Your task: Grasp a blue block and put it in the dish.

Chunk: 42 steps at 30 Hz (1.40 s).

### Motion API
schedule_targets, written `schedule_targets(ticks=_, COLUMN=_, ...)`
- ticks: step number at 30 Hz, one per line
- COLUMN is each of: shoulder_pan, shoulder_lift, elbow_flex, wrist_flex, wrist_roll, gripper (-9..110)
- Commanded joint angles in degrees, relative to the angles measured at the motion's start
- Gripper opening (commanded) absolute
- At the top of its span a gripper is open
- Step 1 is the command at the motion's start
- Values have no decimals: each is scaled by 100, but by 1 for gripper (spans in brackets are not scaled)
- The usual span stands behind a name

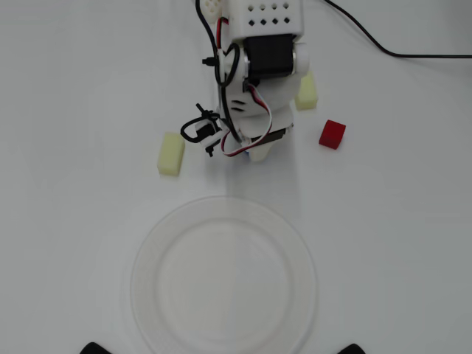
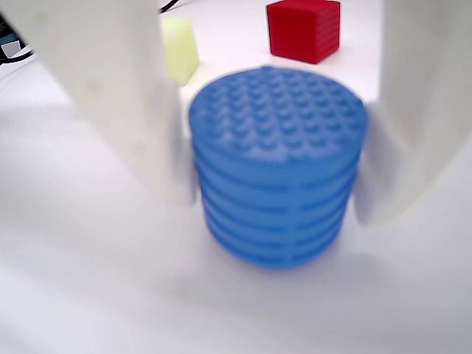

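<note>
Two white fingers [image 2: 125, 103] of the gripper [image 2: 276, 184] are pressing both sides of the blue block [image 2: 276, 162], clamping it | block is sitting on the white table [image 1: 66, 147], hidden under the arm in overhead view | dish [image 1: 147, 295] is lying apart, below the arm | red cube [image 2: 304, 28] and yellow block [image 2: 179, 48] are standing behind.

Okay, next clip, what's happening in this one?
A single arm is bent down over the white table, working on the blue block. In the wrist view its gripper straddles the block, fingers close against both sides; a firm clamp isn't certain. The block sits on the table. The dish is empty. A red cube and two pale yellow blocks lie nearby.
</note>
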Motion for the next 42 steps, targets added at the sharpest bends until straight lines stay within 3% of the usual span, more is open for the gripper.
schedule_targets(ticks=1, shoulder_pan=290, shoulder_lift=817, elbow_flex=-422, wrist_flex=44, wrist_roll=-176, gripper=0)
schedule_targets(ticks=8, shoulder_pan=984, shoulder_lift=1415, elbow_flex=-835, wrist_flex=-123, wrist_roll=-466, gripper=0)
schedule_targets(ticks=21, shoulder_pan=1292, shoulder_lift=1072, elbow_flex=-861, wrist_flex=-2435, wrist_roll=-694, gripper=0)
schedule_targets(ticks=42, shoulder_pan=571, shoulder_lift=-1811, elbow_flex=-3252, wrist_flex=-1995, wrist_roll=-844, gripper=0)
